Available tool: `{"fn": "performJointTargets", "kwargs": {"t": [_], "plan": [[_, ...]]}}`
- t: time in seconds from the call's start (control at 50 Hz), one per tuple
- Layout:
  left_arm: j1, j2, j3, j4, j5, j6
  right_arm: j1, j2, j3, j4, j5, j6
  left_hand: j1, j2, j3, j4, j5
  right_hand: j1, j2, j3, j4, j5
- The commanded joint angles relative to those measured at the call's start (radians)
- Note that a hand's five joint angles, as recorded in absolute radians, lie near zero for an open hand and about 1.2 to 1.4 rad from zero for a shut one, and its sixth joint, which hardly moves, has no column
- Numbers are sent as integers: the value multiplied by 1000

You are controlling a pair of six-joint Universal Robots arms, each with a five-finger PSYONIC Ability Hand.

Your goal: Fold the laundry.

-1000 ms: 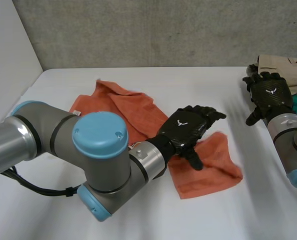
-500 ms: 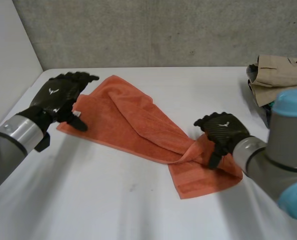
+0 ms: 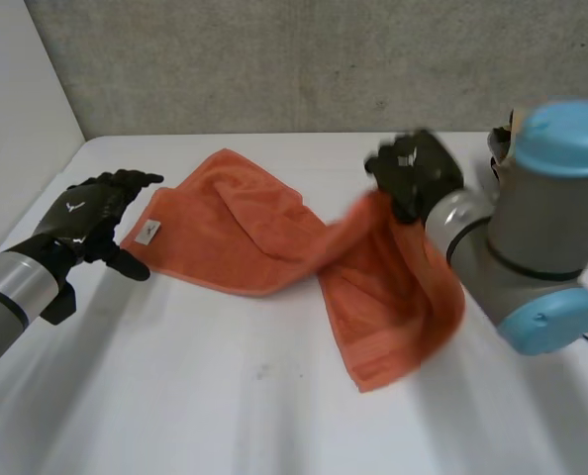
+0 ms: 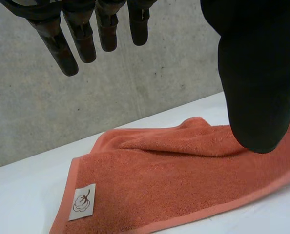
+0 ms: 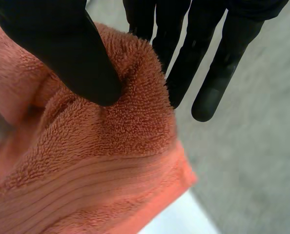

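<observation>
My left hand (image 3: 81, 220) and right hand (image 3: 413, 173) are matt black, with thick, round-tipped fingers (image 4: 81, 39) and a broad, blunt thumb (image 4: 257, 83). I can make out a small white emblem (image 3: 74, 207) on the back of the left one. Each hand sits on a silver wrist cuff (image 3: 22, 282). My arms (image 3: 527, 252) are fat grey tubes, their joints closed by round light-blue caps (image 3: 563, 137).

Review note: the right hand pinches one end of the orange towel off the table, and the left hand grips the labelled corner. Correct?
Not quite. The left hand grips nothing: the left wrist view shows its fingers straight, clear of the orange towel, beside the labelled corner. The right hand does pinch one end off the table.
</observation>
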Motion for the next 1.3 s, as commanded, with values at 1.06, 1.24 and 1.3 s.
{"fn": "performJointTargets", "kwargs": {"t": [1.06,1.24,1.3], "plan": [[261,305,217,-161,127,-226,-203,-289,-154,383,-40,-65,1209,1191,1184,1194,1173,294,224,218,202,244],[188,63,345,-276,150,-20,-220,-80,-176,440,-73,-182,1209,1191,1184,1194,1173,294,224,218,202,244],[127,-89,428,-303,103,123,-206,19,-228,389,-52,-157,1209,1191,1184,1194,1173,294,224,218,202,244]]}}
